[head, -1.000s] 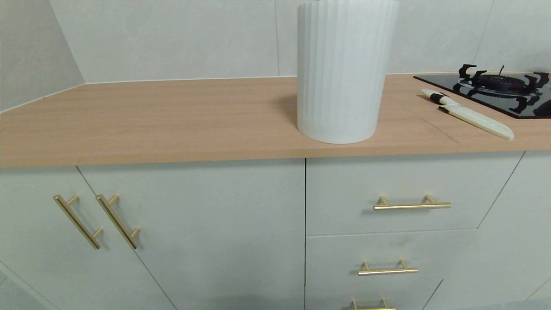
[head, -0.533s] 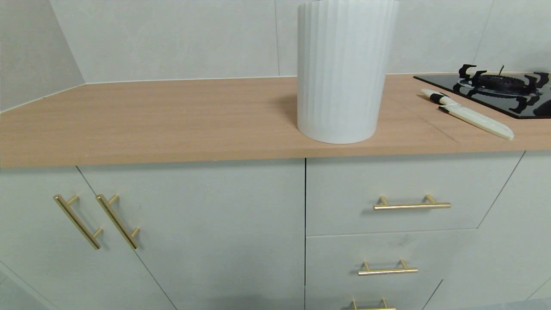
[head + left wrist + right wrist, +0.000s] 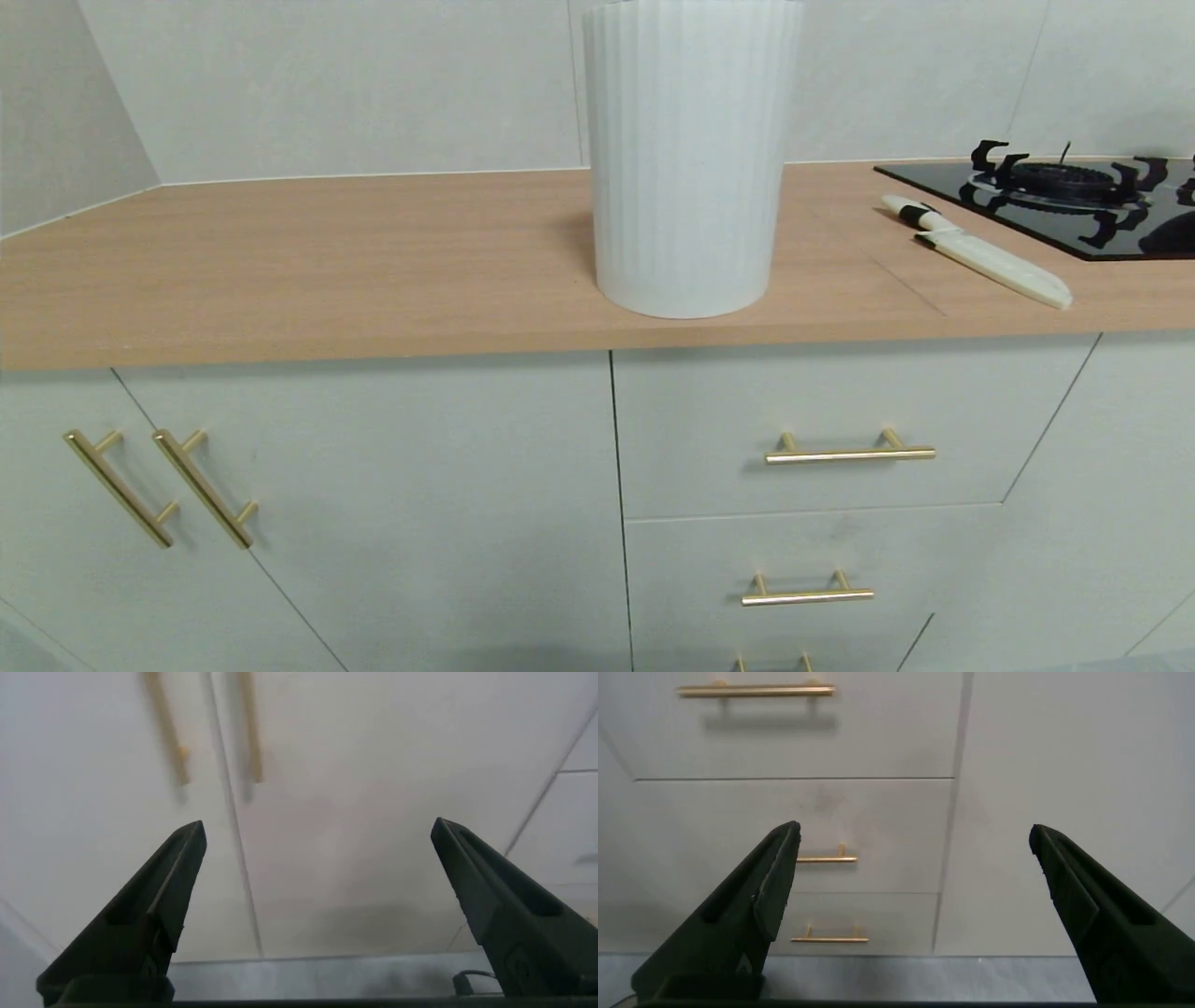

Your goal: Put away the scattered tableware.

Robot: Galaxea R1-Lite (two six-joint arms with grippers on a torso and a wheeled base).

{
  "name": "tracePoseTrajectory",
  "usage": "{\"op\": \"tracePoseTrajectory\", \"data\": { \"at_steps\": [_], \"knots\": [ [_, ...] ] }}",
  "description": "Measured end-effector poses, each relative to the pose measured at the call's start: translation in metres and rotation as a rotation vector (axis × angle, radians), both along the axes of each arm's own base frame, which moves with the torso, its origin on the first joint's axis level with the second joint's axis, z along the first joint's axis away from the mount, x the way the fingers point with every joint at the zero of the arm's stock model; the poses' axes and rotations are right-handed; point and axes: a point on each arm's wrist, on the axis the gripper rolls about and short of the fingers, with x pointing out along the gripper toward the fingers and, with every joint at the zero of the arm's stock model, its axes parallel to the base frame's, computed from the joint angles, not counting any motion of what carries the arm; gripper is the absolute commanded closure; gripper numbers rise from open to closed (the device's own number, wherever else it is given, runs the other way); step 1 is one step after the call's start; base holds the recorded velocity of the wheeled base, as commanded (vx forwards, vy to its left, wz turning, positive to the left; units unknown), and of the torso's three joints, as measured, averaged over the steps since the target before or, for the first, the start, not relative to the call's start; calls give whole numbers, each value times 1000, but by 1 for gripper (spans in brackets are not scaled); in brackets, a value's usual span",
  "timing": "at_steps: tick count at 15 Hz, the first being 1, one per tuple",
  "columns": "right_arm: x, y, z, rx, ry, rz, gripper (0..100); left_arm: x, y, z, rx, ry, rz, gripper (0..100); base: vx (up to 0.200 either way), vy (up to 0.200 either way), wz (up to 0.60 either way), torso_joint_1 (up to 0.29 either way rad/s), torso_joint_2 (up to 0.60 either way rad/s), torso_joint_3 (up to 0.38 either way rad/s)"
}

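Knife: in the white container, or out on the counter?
Out. The knife lies flat on the counter, apart from the white container, between it and the hob.

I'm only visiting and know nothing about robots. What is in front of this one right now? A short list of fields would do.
surface: wooden countertop over pale cabinets
container: tall, white, ribbed, upright near the counter's front edge
knife: white, lying flat on the counter between the container and the hob
left gripper: jaws open, empty, facing the cabinet doors
right gripper: jaws open, empty, facing the drawers
task state: knife not yet picked up
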Motion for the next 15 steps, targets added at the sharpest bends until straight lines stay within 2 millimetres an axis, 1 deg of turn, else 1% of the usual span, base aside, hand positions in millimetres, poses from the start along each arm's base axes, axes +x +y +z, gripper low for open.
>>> {"op": "tracePoseTrajectory", "data": {
  "at_steps": [7, 13, 15],
  "knots": [
    [0, 0, 0, 0, 0, 0, 0, 0, 0, 0, 0, -1, 0, 0, 0, 0, 0, 0, 0, 0],
    [0, 0, 0, 0, 0, -1, 0, 0, 0, 0, -1, -1, 0, 0, 200, 0, 0, -1, 6, 6],
    [0, 0, 0, 0, 0, 0, 0, 0, 0, 0, -1, 0, 1, 0, 0, 0, 0, 0, 0, 0]
  ]
}}
